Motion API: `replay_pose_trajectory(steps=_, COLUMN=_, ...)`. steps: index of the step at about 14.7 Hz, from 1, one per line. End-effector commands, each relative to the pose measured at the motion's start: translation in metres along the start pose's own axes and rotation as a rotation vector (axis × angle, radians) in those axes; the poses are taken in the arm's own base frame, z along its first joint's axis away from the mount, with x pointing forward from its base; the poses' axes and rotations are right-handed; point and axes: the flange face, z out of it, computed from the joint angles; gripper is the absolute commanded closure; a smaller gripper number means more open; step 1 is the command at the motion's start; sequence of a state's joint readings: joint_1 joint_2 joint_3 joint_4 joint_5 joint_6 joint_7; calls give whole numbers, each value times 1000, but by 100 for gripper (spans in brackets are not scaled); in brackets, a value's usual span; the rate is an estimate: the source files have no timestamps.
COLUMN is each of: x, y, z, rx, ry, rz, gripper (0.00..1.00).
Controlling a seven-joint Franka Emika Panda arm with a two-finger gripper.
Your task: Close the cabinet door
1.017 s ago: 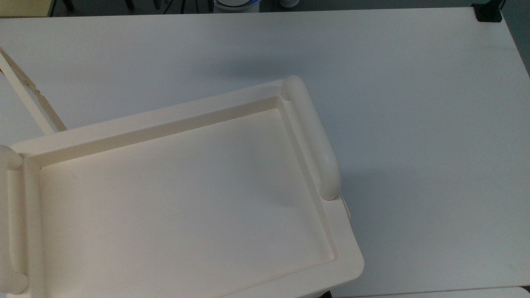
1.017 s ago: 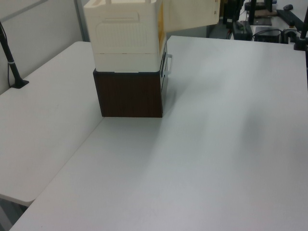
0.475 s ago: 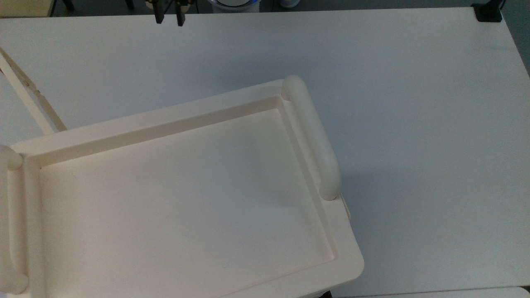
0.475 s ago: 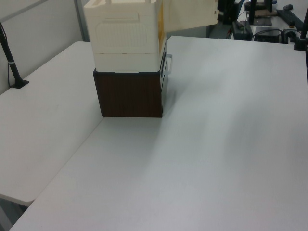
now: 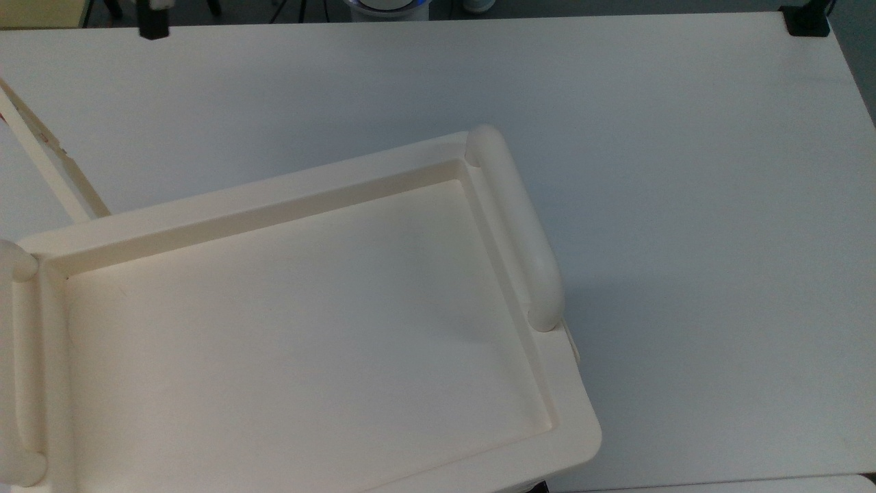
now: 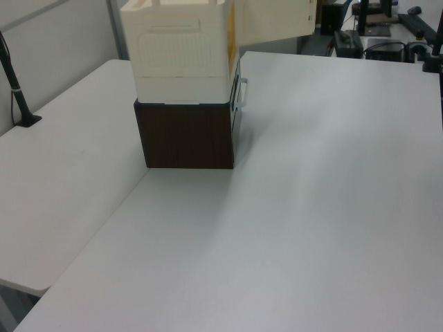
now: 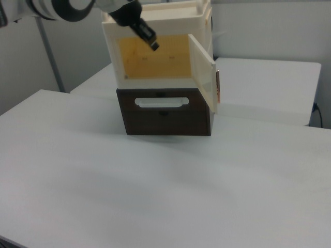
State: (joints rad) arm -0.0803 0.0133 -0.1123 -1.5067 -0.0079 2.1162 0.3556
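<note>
In the right view the white desk [image 7: 155, 196] is lying bare across the whole near half, giving open room on every side. Behind it a dark brown wooden base with a white bar drawer handle [image 7: 161, 102] is carrying the cream plastic cabinet [image 7: 109, 51]. The cabinet door, a thin cream plastic panel [image 7: 202, 72], is standing wide open, hinged at the right view's right and swung out toward the near side. In the top view it is showing edge-on [image 5: 41, 157] at the far left, its free end running off the frame. The black tool [image 7: 153, 45] is hanging in front of the open yellow-tan interior. Over the last half second it has been sliding along the desk's far edge toward the top view's left [image 5: 152, 29], closing on the door. Its fingers are together. It looks to be on the panel's inner side, so it probably needs to round the free edge before pushing, and the task is barely starting.
</note>
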Motion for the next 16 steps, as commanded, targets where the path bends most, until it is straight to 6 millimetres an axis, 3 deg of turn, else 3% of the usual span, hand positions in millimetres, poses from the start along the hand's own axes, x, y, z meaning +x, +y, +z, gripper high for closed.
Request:
replay_pose_trajectory(steps=1, x=35, y=27, z=2, rx=12, ry=134, rz=159, gripper=100)
replay_pose_trajectory(steps=4, x=52, y=51, z=13, rx=17, ry=222, rz=226, gripper=100)
replay_pose_trajectory(steps=11, x=71, y=104, z=61, rx=-47, ry=307, rz=287, gripper=100)
replay_pose_trajectory(steps=16, x=68, y=108, z=67, rx=-58, ry=296, rz=283, gripper=100)
